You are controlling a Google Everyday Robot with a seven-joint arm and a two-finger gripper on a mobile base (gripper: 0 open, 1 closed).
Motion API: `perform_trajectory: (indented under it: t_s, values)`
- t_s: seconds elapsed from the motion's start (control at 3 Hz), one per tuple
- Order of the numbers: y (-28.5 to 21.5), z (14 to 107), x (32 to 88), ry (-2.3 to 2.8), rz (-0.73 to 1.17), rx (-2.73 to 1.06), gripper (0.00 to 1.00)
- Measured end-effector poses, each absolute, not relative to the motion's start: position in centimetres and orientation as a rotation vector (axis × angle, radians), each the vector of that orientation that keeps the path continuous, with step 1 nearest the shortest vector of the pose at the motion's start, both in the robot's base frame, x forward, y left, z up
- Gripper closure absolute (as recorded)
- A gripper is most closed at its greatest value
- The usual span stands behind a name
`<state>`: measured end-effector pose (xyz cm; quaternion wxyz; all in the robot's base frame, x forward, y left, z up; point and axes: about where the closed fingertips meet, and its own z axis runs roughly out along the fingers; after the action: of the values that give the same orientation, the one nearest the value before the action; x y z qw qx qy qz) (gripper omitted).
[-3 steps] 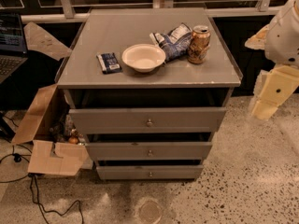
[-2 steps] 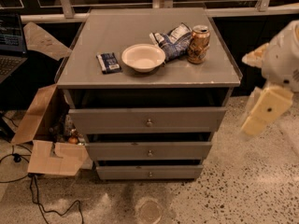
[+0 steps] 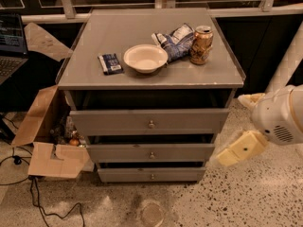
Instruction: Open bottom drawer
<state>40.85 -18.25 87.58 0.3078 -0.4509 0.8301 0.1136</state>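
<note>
The counter (image 3: 142,77) is the grey top of a three-drawer cabinet. The bottom drawer (image 3: 123,175) is the lowest and narrowest front, under the counter's front edge and just above the speckled floor (image 3: 246,197). Its small round knob (image 3: 152,176) sits at the centre. Only its face shows, none of its inside. Above it are the middle drawer (image 3: 118,153) and the wider top drawer (image 3: 109,122), with a dark gap over each.

The tool (image 3: 239,150) is the pale yellow end of the white arm (image 3: 279,119). It hangs off the counter's front right corner, a little higher than the top, apart from every drawer front. Its fingers are apart.

A white bowl (image 3: 145,57) sits near the middle of the counter. A dark blue packet (image 3: 110,63) lies just beside it, toward the left edge. A crumpled snack bag (image 3: 175,40) lies behind the bowl toward the right, and a drink can (image 3: 201,44) stands upright against the bag's right side.

An open cardboard box (image 3: 42,136) sits on the floor off the counter's front left corner. A laptop (image 3: 10,46) is further left, and cables (image 3: 42,207) trail over the floor.
</note>
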Motion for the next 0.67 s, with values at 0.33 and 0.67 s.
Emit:
perform_trajectory:
  t_s: [0.33, 0.67]
  values:
    - [-16.9, 85.2, 43.2, 2.143, 0.330, -1.064, 0.00]
    - [-15.6, 83.3, 46.2, 2.096, 0.369, -0.993, 0.00]
